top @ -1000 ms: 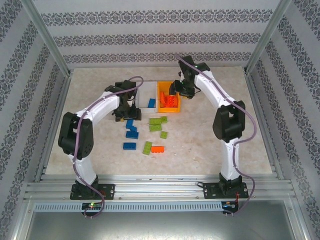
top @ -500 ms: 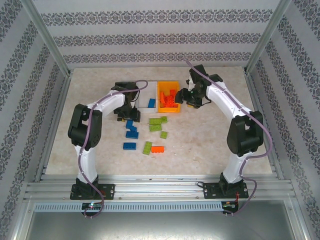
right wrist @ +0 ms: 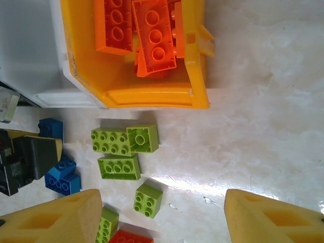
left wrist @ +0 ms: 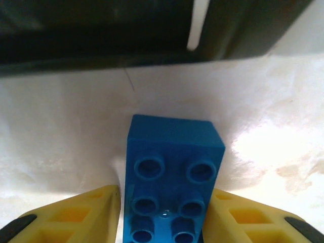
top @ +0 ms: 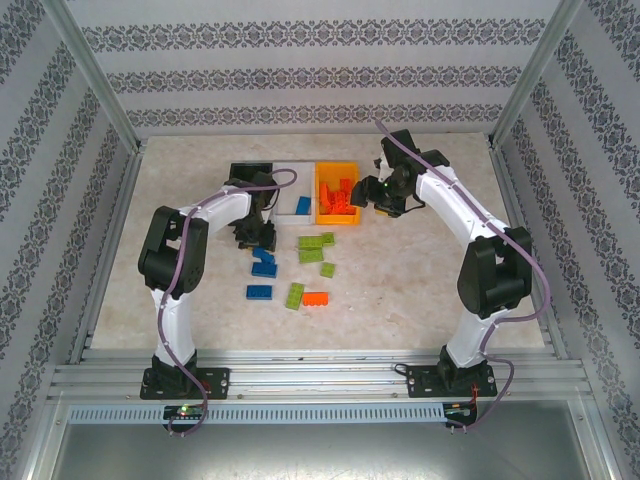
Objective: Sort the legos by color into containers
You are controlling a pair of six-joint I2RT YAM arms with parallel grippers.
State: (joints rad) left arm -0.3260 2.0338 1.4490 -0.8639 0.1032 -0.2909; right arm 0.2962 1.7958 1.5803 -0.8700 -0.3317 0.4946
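Note:
A blue lego (left wrist: 172, 172) lies on the table between my left gripper's (left wrist: 164, 215) yellow fingers, which press in on its long sides. In the top view this left gripper (top: 256, 236) is just in front of the black container (top: 250, 172). The white container (top: 288, 190) holds one blue lego (top: 303, 205). Several orange legos (right wrist: 152, 35) fill the orange container (top: 326, 215). My right gripper (top: 378, 196) stands open and empty to the right of that bin, above bare table (right wrist: 162, 212).
Loose on the table are green legos (top: 316, 241) (right wrist: 124, 140), three more blue ones (top: 264, 264) (top: 260, 292) and an orange-red one (top: 316, 298). Bare tabletop lies right of the pile (top: 420, 280). Metal frame posts and patterned walls surround the table.
My left gripper has narrowed around the blue lego and has come down toward the table. The right gripper has moved a little farther from the orange container.

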